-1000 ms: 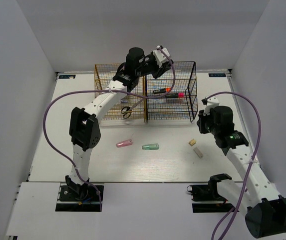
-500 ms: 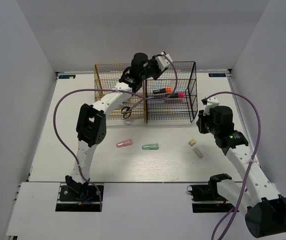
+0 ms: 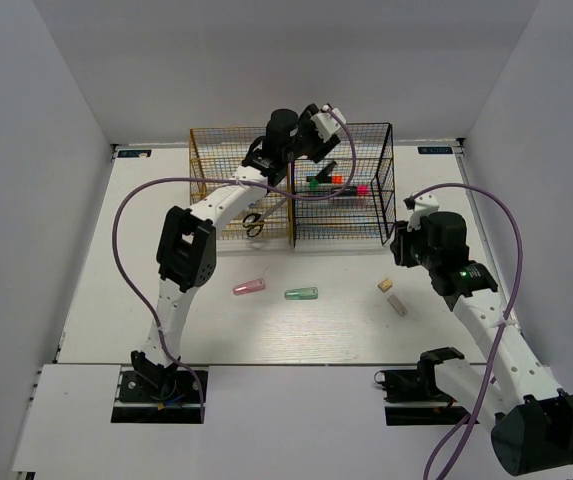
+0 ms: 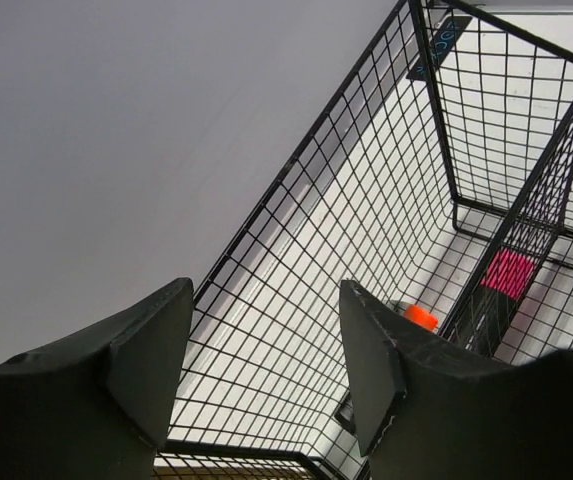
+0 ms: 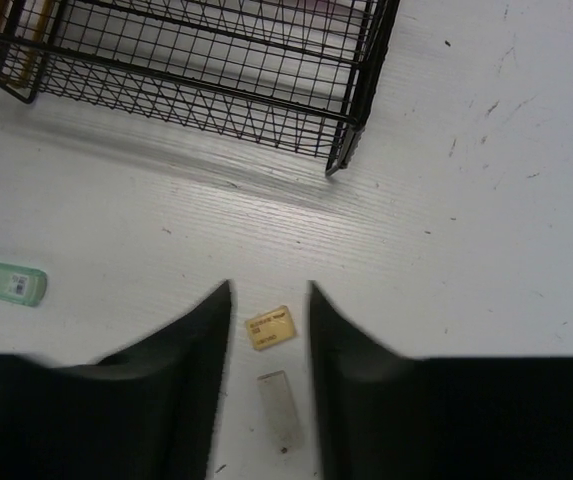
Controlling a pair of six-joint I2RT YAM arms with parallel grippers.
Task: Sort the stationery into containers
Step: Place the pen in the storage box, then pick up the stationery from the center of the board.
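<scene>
From above, your left fingers (image 3: 321, 165) hang over the black rack (image 3: 386, 200), where three highlighters (image 3: 336, 182) with green, orange and pink caps already lie; the scissors (image 3: 253, 224) sit in the gold rack (image 3: 206, 175) beside it. Left on the table (image 3: 166, 300) are the pink capsule (image 3: 249, 287), the green capsule (image 3: 301, 294), the beige eraser (image 3: 387, 285) and a pale block (image 3: 398, 305) just beside it, with your right fingers (image 3: 399, 252) hovering near those last two. By that count roughly half the sorting looks done, and four pieces wait in the open. In the left wrist view, your fingers stand wide apart with nothing between them, the black mesh below showing the orange and pink caps. In the right wrist view, your fingers are partly spread and hold nothing; the eraser lies on the table straight below the gap, the pale block nearer the camera, the green capsule off at the left edge and the black rack's corner beyond. The eraser looks like your next pick.
</scene>
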